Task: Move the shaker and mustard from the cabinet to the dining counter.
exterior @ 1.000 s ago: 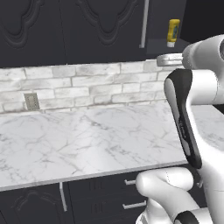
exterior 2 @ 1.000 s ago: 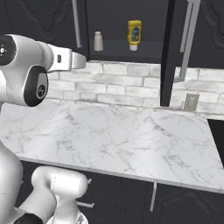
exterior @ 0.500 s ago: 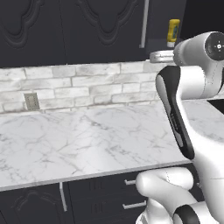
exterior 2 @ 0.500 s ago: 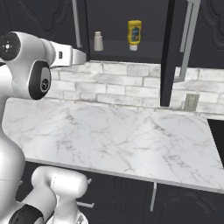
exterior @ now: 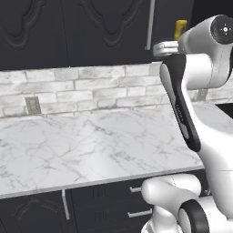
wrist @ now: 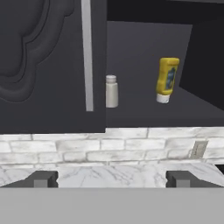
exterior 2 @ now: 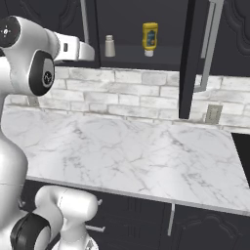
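Observation:
The black cabinet (exterior 2: pixel 188 58) stands with one door swung open, and both things rest on its shelf. The grey shaker (wrist: pixel 111 92) (exterior 2: pixel 110 46) stands upright at the left. To its right the mustard (wrist: pixel 167 80) (exterior 2: pixel 150 38) stands cap-down, and its yellow top peeks out beside my arm in the left base view (exterior: pixel 180 27). My gripper (wrist: pixel 111 179) is open with nothing between its fingertips (wrist: pixel 41 179); it hangs short of the shelf and faces it, above the brick backsplash. The dining counter is out of view.
A closed cabinet door (wrist: pixel 43 65) with a long silver handle (wrist: pixel 87 57) is just left of the shaker. The open door (exterior 2: pixel 195 53) juts out right of the mustard. The wall-run marble worktop (exterior 2: pixel 136 156) lies below, with a wall outlet (exterior 2: pixel 212 114).
My hand has risen and drawn in toward the open cabinet, and the jaws have stayed open. The shaker and mustard have not moved.

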